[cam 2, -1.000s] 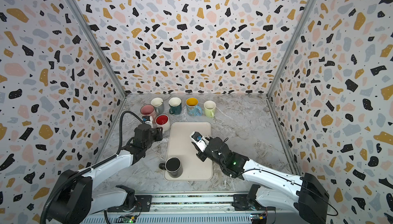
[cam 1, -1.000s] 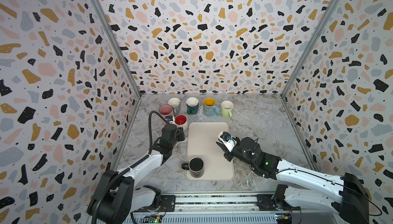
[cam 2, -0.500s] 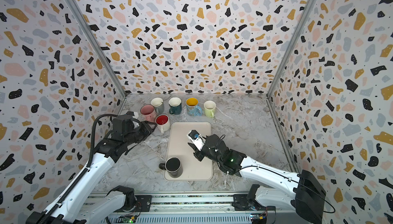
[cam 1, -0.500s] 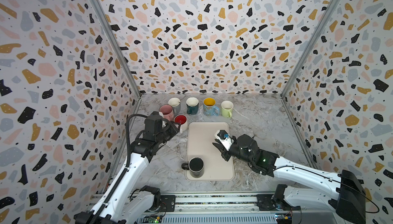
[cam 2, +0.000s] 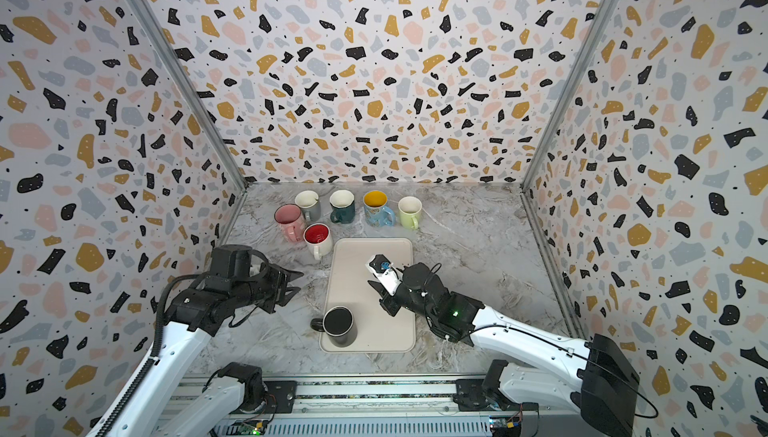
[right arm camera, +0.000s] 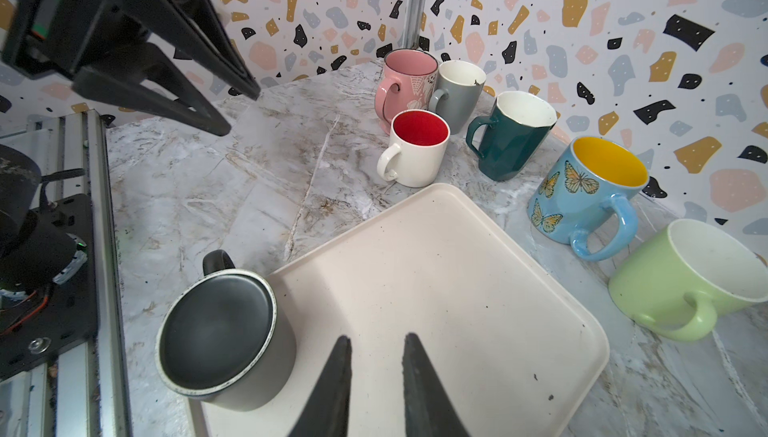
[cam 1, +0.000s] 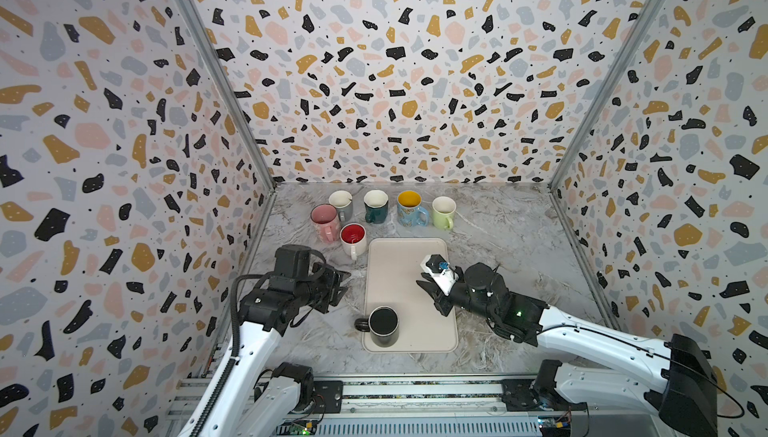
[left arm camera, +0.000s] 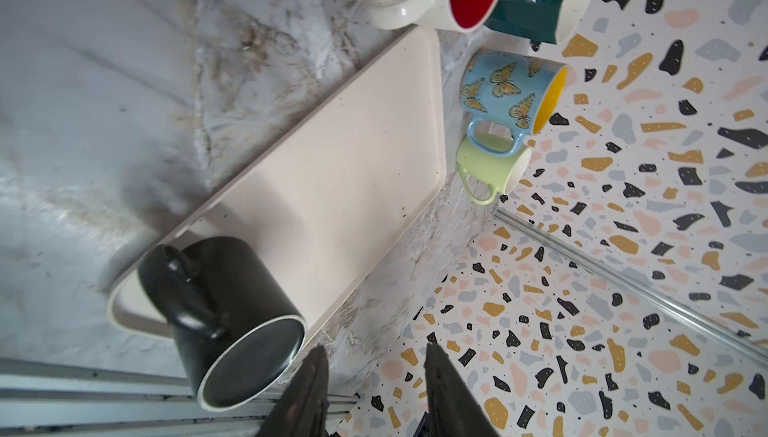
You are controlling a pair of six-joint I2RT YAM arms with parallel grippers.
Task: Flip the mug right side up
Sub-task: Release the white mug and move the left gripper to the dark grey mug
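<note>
The black mug (cam 1: 383, 325) stands mouth-down on the near left corner of the cream tray (cam 1: 399, 264). Its flat base, ringed by a pale foot rim, faces up, and its handle juts left past the tray's edge. It looks like glazed ceramic, so I judge it stiff, fairly heavy for its bulk, smooth enough to slide between two flat fingers, and liable to chip if dropped or tipped hard onto the marble worktop (cam 1: 498, 248). With the mouth pressed to the tray, no lip is open to pinch. That leaves the round wall, taken across the middle of its height, or the handle, which gives a narrower and surer hold for rolling it over. The left gripper (cam 1: 343, 283) hovers over the worktop to the left of the tray, farther back than the mug, with its fingers moderately apart and nothing between them. It sits on the handle's side. The right gripper (cam 1: 430, 295) hangs above the middle of the tray, to the right of the mug and a little beyond it, its fingers set to a narrow gap and also empty. They would likely have to spread for the wall. Six other mugs stand upright at the far end, the nearest a red-lined mug (cam 1: 353, 235) beside the tray's far left corner.
</note>
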